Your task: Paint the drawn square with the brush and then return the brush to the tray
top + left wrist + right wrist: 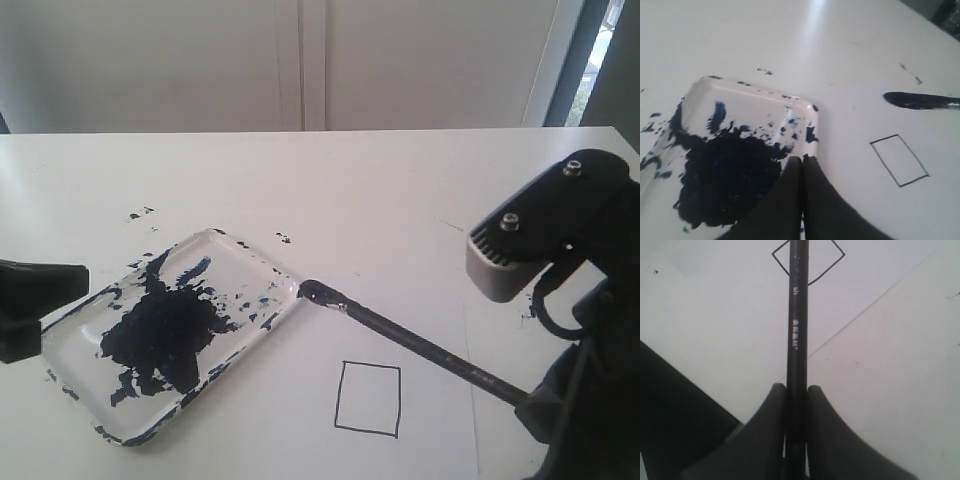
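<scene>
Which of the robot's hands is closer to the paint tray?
Left. The left hand is at the edge of the tray; the right hand, gripping the brush, is far off, past the square.

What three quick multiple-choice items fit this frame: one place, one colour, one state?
1. Where is the tip of the brush?
A. By the rim of the tray, outside the drawn square
B. Inside the square
C. Deep inside the tray

2. What colour is the inside of the square?
A. Dark blue
B. Red
C. White

3. What state is the right gripper in?
A. Open and empty
B. Shut on the brush
C. Shut on the tray

Answers:
1. A: the exterior view shows the tip beside the tray's corner, away from the square.
2. C: there is only white inside the black outline.
3. B: the right wrist view shows both fingers pressed against the handle.
</scene>
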Tool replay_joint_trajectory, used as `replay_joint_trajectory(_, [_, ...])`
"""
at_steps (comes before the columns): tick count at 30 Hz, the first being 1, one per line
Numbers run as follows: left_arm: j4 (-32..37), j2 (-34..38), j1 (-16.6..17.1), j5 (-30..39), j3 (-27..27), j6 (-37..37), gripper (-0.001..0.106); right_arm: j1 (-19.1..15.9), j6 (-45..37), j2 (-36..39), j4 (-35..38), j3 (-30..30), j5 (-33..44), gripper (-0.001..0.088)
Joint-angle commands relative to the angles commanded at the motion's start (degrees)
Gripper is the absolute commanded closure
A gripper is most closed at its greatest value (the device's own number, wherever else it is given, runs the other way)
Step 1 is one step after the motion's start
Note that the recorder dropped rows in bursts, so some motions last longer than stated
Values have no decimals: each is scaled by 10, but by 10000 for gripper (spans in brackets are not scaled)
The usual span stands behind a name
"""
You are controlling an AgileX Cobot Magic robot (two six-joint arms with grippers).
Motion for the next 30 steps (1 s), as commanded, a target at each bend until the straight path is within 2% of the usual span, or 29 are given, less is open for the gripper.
replay_joint_trajectory(6, [0, 21, -50, 118, -14, -35, 1047, 0, 0, -1, -11, 0, -5, 868])
replay_joint_trajectory(11, [0, 43, -61, 163, -56, -31, 1047, 0, 0, -1, -11, 0, -7, 868])
replay_joint_trajectory(15, [0, 65, -61, 143, -109, -17, 1047, 0, 0, -1, -14, 0, -7, 868])
replay_joint_trajectory(18, [0, 82, -61, 85, -138, -1, 1047, 0, -2, -1, -15, 0, -7, 868])
replay_joint_trajectory(23, [0, 99, -61, 62, -142, 36, 1047, 0, -2, -1, -19, 0, -11, 868])
replay_joint_trajectory(30, [0, 130, -61, 51, -142, -1, 1047, 0, -2, -1, -20, 0, -12, 868])
